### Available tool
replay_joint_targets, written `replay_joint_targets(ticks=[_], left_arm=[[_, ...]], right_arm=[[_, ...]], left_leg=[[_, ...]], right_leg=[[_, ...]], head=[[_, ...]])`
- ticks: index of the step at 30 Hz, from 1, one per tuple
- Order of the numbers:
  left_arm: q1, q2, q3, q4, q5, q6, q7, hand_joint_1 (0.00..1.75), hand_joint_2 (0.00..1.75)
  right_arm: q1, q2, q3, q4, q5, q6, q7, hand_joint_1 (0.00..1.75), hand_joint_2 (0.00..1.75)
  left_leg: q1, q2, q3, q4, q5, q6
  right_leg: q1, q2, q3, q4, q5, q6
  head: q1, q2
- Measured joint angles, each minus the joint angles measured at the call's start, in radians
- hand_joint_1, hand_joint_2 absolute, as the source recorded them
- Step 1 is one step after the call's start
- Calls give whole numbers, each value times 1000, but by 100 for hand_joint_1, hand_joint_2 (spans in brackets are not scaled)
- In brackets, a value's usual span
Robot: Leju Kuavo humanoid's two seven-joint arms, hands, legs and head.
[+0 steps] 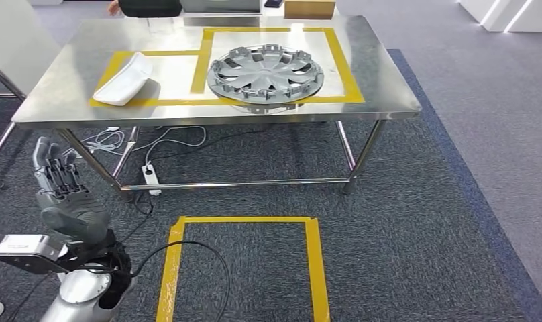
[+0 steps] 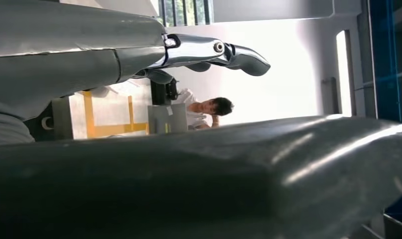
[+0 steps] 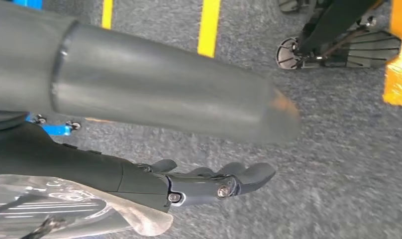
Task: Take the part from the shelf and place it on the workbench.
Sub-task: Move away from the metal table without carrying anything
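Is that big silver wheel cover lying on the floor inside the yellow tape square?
No, the wheel cover lies on the steel table, inside a yellow taped outline there.

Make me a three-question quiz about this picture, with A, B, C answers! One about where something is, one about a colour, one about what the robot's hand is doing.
1. Where is the silver wheel cover?
A. On the carpet
B. On the metal table, inside the yellow tape
C. In a hand

2. What colour is the tape square on the floor?
A. Yellow
B. Red
C. Green

3. What is the left hand doing?
A. Holding the white part
B. Pressing the table
C. Holding nothing, fingers apart

Answers: B, it lies on the tabletop within the tape frame; A, the strips are yellow; C, the hand hangs beside the table with nothing in it.
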Motion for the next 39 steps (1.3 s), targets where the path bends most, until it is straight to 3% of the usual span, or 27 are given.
replay_joint_targets(ticks=[3, 4, 5, 6, 8, 10, 11, 14, 16, 18, 19, 20, 21, 23, 25, 28, 30, 31, 33, 34, 35, 36, 37, 39], left_arm=[[0, -4, 0, 1, -1, 6, 4, 0, 0], [0, -5, 0, 3, -1, 8, 5, 0, 0], [0, -6, 1, 4, -1, 11, 6, 0, 0], [1, -6, 1, 5, -2, 14, 6, 0, 0], [1, -6, 2, 6, -1, 17, 6, 0, 0], [1, -6, 3, 6, 5, 19, 6, 0, 0], [1, -6, 3, 6, 7, 19, 6, 0, 0], [2, -6, 3, 6, 13, 21, 6, 0, 0], [2, -6, 4, 6, 17, 22, 6, 0, 0], [5, -6, 5, 6, 19, 24, 6, 0, 0], [7, -6, 5, 7, 19, 25, 6, 0, 0], [9, -6, 5, 7, 19, 26, 6, 0, 0], [10, -5, 5, 7, 19, 27, 5, 0, 0], [10, -5, 5, 8, 19, 29, 5, 0, 0], [11, -5, 5, 8, 19, 31, 3, 0, 0], [13, -5, 7, 8, 19, 31, -1, 0, 0], [12, -6, 8, 8, 19, 31, -3, 0, 0], [13, -7, 8, 8, 19, 31, -3, 0, 0], [17, -7, 10, 8, 19, 32, -4, 0, 0], [20, -7, 10, 8, 19, 33, -4, 0, 0], [24, -6, 10, 8, 18, 35, -5, 0, 0], [29, -6, 11, 8, 18, 36, -5, 0, 0], [34, -6, 11, 7, 17, 39, -5, 0, 0], [46, -5, 13, 2, 16, 42, -5, 0, 0]], right_arm=[[-1, 0, 0, 1, 2, 0, 1, 0, 0], [-1, 1, 0, 1, 2, -1, 1, 0, 0], [-1, 1, 0, 1, 3, -1, 1, 0, 0], [0, 1, 0, 1, 4, -1, 2, 0, 0], [-2, 0, 0, 1, 6, -1, 2, 0, 0], [-5, 0, 0, 1, 8, -1, 2, 0, 0], [-6, 0, 0, 1, 8, -1, 2, 0, 0], [-2, 1, 0, 2, 10, -2, 2, 0, 0], [-1, 2, 0, 2, 10, -3, 1, 0, 0], [-1, 1, 0, 2, 11, -5, 0, 0, 0], [0, 1, 0, 2, 12, -5, -1, 0, 0], [0, 1, 0, 2, 13, -5, -2, 0, 0], [1, 1, 0, 2, 15, -5, -3, 0, 0], [1, 2, 0, 2, 16, -5, -4, 0, 0], [-1, 3, 0, 3, 12, -3, -5, 0, 0], [-3, 4, -3, 3, 7, 0, -3, 0, 0], [-3, 3, -5, 3, 7, 0, -2, 0, 0], [-3, 3, -5, 3, 7, 1, -2, 0, 0], [-3, 3, -5, 3, 9, 3, -3, 0, 0], [-2, 3, -5, 3, 10, 5, -3, 0, 0], [-1, 3, -5, 3, 11, 5, -3, 0, 0], [0, 2, -5, 3, 13, 6, -3, 0, 0], [1, 1, -5, 3, 16, 6, -2, 0, 0], [-1, 0, -5, 3, 23, 6, 0, 0, 0]], left_leg=[[-5, 4, -32, 1, 23, 13], [-7, 5, -44, 1, 30, 14], [-10, 5, -55, 2, 37, 14], [-12, 5, -64, 3, 43, 13], [-15, 5, -78, 5, 55, 7], [-17, 7, -86, 8, 67, -2], [-17, 8, -88, 8, 73, -8], [-13, 7, -92, 11, 77, -26], [-9, 3, -112, 72, 21, -39], [-3, 1, -147, 196, -62, -50], [-1, 1, -158, 248, -86, -53], [1, 1, -156, 270, -89, -55], [2, 1, -138, 255, -73, -55], [2, -1, -65, 141, -15, -47], [-2, -4, -11, 44, 13, -34], [-6, -3, -3, 9, 9, -19], [-1, 3, -2, -9, 10, -6], [2, 7, -3, -15, 13, -1], [1, 15, -8, -16, 16, 5], [0, 19, -10, -16, 16, 6], [0, 25, -11, -16, 16, 6], [0, 29, -11, -14, 17, 6], [0, 34, -11, -13, 16, 5], [-3, 43, -12, -5, 14, 0]], right_leg=[[1, -2, -60, 180, -119, 4], [1, -2, -65, 219, -131, 4], [1, -2, -55, 228, -122, 2], [2, -2, -27, 199, -96, -1], [6, -5, 66, 69, -48, -11], [10, -8, 138, -47, -45, -20], [13, -9, 150, -74, -52, -23], [13, -10, 142, -85, -40, -38], [9, -13, 134, -89, -26, -51], [10, -14, 124, -89, -17, -57], [10, -14, 121, -88, -13, -57], [10, -13, 118, -86, -9, -56], [10, -12, 117, -83, -7, -55], [10, -10, 112, -77, -5, -52], [10, -9, 106, -71, -4, -44], [10, -6, 93, -69, 1, -27], [12, -6, 74, -47, -17, -18], [11, -6, 52, -9, -40, -14], [9, -6, -12, 121, -100, -9], [8, -6, -42, 183, -121, -6], [8, -7, -57, 214, -122, -4], [7, -7, -53, 205, -104, -2], [7, -11, -30, 157, -70, -2], [9, -37, 38, 17, -10, -3]], head=[[4, 0], [4, 0], [4, 0], [4, 0], [4, 0], [3, 0], [3, 0], [3, 0], [0, 0], [-3, 0], [-3, 0], [-3, 0], [-3, 0], [-3, 0], [-2, 0], [-3, 0], [0, 0], [2, 0], [5, 0], [6, 0], [5, 0], [6, 0], [6, 0], [7, 0]])
